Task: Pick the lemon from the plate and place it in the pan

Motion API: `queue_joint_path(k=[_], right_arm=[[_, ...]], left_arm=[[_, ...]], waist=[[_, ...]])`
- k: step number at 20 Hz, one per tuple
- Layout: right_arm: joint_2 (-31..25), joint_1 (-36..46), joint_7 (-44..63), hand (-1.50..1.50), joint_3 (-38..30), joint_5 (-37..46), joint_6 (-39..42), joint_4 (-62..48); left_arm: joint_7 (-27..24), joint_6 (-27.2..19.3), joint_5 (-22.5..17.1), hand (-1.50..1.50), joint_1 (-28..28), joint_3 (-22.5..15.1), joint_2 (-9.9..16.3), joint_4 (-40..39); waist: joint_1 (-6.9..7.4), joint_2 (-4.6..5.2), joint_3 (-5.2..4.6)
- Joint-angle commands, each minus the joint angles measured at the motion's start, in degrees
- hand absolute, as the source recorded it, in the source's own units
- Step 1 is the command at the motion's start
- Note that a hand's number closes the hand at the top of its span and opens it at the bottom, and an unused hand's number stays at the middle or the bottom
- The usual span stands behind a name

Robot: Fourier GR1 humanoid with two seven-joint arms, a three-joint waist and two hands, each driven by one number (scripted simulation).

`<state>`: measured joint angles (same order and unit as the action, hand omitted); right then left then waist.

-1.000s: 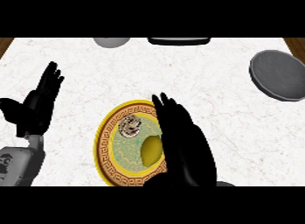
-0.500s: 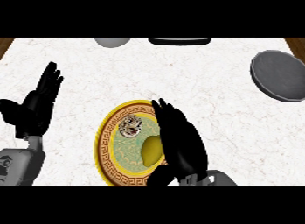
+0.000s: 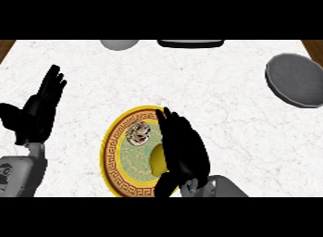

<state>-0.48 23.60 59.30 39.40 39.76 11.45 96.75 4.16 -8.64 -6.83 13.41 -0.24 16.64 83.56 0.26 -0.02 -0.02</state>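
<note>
Lemon [image 3: 157,159], yellow and round, lies on the yellow-rimmed patterned plate [image 3: 123,178], partly covered by the black right hand [image 3: 183,150] with fingers straight. Dark grey round pan [image 3: 301,79] stands well apart on the white marble surface [image 3: 218,83]. Left hand [image 3: 35,115] rests spread at the left.

lemon [image 3: 157,158] on plate [image 3: 121,152], counter centre | pan [image 3: 300,79] far right, well apart

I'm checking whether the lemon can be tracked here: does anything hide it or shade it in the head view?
Head view: the right hand covers the right part of the lemon, leaving at least about half in view on the plate; lighting is even, no glare; the pan is cut by the right edge.
</note>
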Motion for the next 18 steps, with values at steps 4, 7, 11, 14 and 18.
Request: queue_joint_path(k=[4,7,11,14,18], right_arm=[[-0.6,1.6,5.8,-1.50,-1.5,-1.3,7.6,-3.7],[0.4,3.3,6.4,-1.50,0.5,-0.2,6.4,-8.0],[0.4,5.8,4.0,-1.50,-1.5,-4.1,4.6,-12.6],[0.4,-0.5,4.4,-1.50,2.7,-0.7,3.4,-8.5],[0.5,6.3,6.0,-1.50,4.9,-3.5,-1.4,-17.7]], left_arm=[[-2.0,2.3,-0.9,0.00,-0.5,2.0,0.6,-1.2],[-2.3,0.4,1.2,0.00,-0.8,0.5,-1.7,-2.2],[-1.9,0.8,1.9,0.00,3.7,1.7,-1.3,-4.7],[-2.5,0.7,2.2,0.00,-1.9,1.5,-2.2,-0.1],[-0.6,0.9,3.1,0.00,-0.6,0.0,-3.4,-0.1]], waist=[[-0.22,0.01,-0.01],[-0.05,0.04,-0.01],[-0.09,0.09,0.01],[-0.19,-0.04,0.02],[0.28,0.07,0.01]])
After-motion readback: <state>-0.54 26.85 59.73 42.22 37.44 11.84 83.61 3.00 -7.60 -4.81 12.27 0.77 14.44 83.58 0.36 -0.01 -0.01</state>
